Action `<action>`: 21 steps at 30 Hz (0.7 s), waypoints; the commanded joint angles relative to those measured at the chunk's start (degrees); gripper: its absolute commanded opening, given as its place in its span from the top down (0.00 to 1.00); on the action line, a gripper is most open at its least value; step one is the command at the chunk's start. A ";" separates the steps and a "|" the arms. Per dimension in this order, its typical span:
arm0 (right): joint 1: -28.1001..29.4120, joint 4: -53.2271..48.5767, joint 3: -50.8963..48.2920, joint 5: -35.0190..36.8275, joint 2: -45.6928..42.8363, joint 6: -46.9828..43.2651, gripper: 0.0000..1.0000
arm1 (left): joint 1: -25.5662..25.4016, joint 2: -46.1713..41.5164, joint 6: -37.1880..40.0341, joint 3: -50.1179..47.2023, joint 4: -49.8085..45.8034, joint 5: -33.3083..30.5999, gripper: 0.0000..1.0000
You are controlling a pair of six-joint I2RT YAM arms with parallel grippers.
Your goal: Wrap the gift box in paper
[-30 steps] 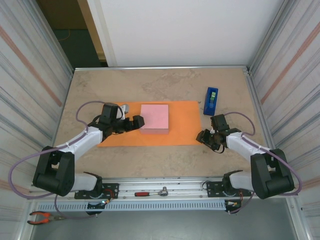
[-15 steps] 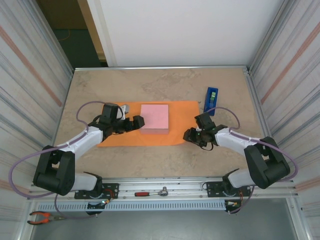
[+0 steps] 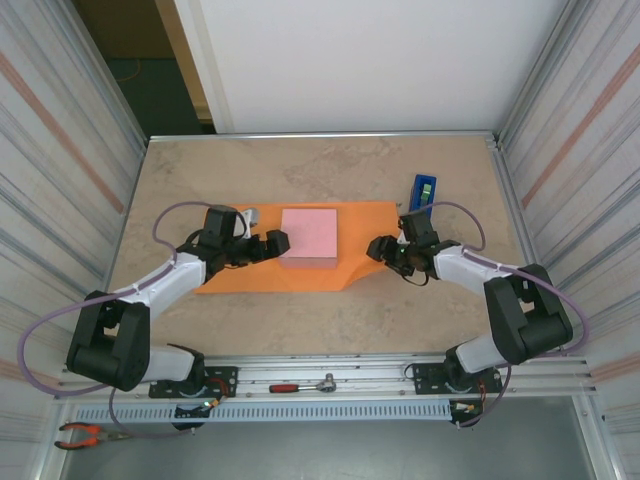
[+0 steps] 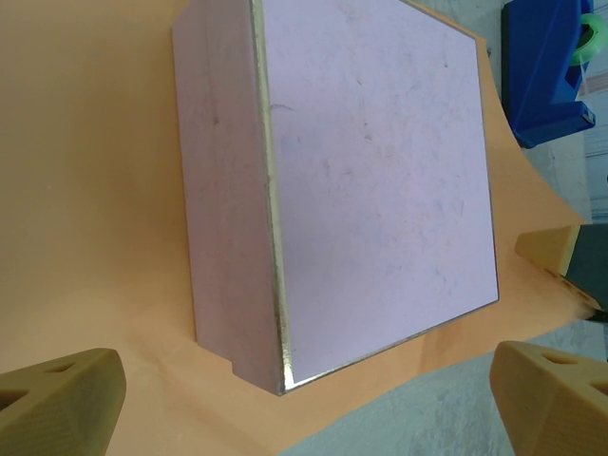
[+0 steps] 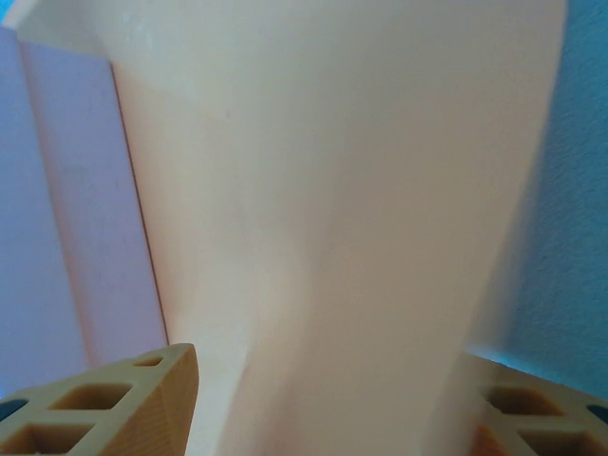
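The pale pink gift box (image 3: 309, 236) sits on the left-middle of the orange paper (image 3: 240, 277). My left gripper (image 3: 272, 245) hovers over the sheet just left of the box, open, its jaws facing the box's side (image 4: 228, 209) without touching it. My right gripper (image 3: 380, 250) is at the sheet's right end, open, with the raised, buckled paper (image 5: 332, 190) running between its wide-apart fingers. The paper's right part is lifted off the table toward the box (image 5: 57, 190).
A blue tape dispenser (image 3: 423, 192) stands just behind the right gripper, close to the paper's far right corner. A ratchet (image 3: 305, 385) lies on the front rail and pliers (image 3: 85, 435) at the lower left. Metal walls close in both sides.
My right gripper has moved left and away from me onto the paper's right end, opening wider; the sheet's right part has buckled up toward the box. The left arm has not moved.
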 commanded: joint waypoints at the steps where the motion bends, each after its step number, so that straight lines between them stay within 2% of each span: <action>1: -1.03 0.60 -0.70 -1.35 -3.11 -1.15 0.42 | -0.38 0.16 0.74 2.57 -0.88 1.28 0.01; 9: -3.35 -0.44 -1.93 -3.10 -5.87 -2.89 0.48 | -0.36 1.45 1.50 4.94 -1.82 1.74 0.01; 12: -3.35 -3.09 -2.03 -2.51 -7.94 -3.58 0.57 | -0.39 1.74 1.91 6.12 -2.92 1.71 0.01; 17: -1.39 -7.31 1.45 -3.96 -9.69 -5.13 0.83 | -0.34 1.68 2.41 8.55 -5.42 2.08 0.03; 21: 4.30 -9.57 6.70 -3.08 -8.79 -6.40 0.89 | -0.40 2.45 0.87 10.68 -5.52 4.24 0.07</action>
